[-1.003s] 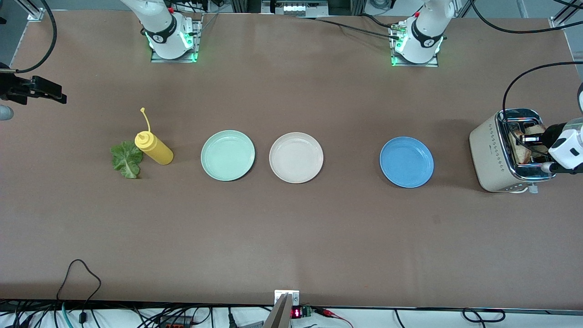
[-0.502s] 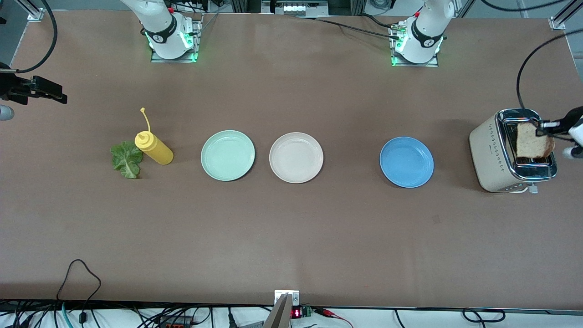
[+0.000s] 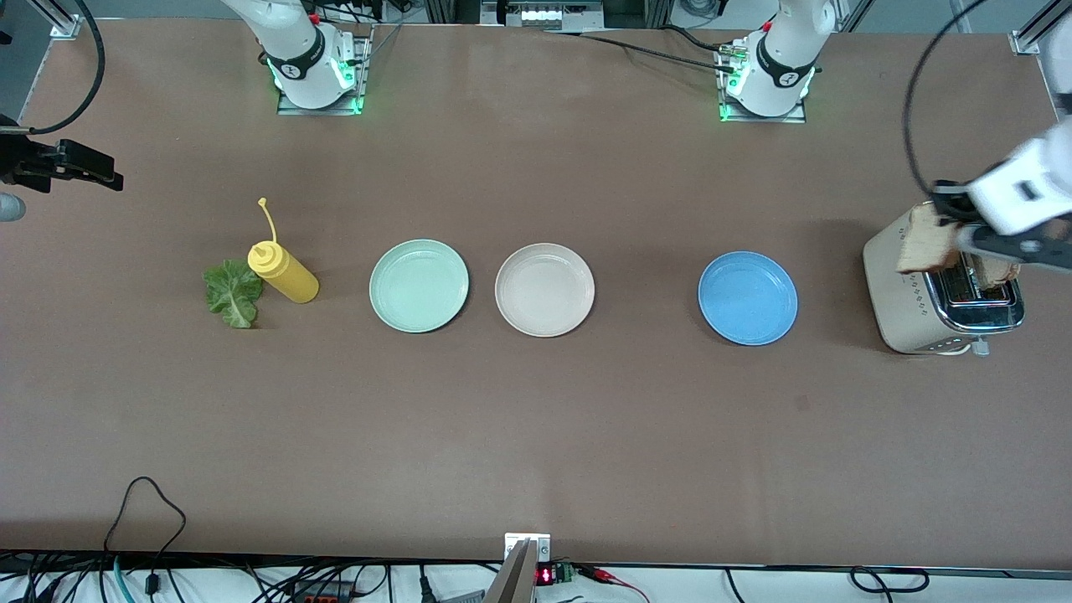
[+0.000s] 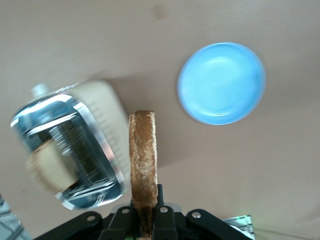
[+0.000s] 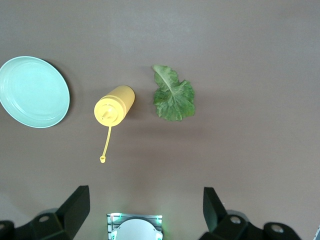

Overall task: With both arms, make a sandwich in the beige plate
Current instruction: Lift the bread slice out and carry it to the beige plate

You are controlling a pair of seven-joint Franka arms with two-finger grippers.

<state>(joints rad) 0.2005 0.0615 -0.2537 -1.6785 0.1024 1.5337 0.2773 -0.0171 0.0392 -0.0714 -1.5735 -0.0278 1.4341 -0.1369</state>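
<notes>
bread slice: pale brown with darker crust, pinched edge-on between the shut fingers of the left gripper, in the air over the toaster. second bread slice: standing in a toaster slot, partly hidden by the arm. toaster: beige body, chrome top, on the table at the left arm's end.

lettuce leaf: ruffled green, flat on the table at the right arm's end, just beside the yellow squeeze bottle; whether they touch cannot be told.

beige plate: round, bare, mid-table, beside the mint green plate on the left arm's side. blue plate: apart from the beige plate, toward the toaster.

right gripper: fingers spread wide, holding nothing, waiting up in the air over the table near the lettuce and bottle.
</notes>
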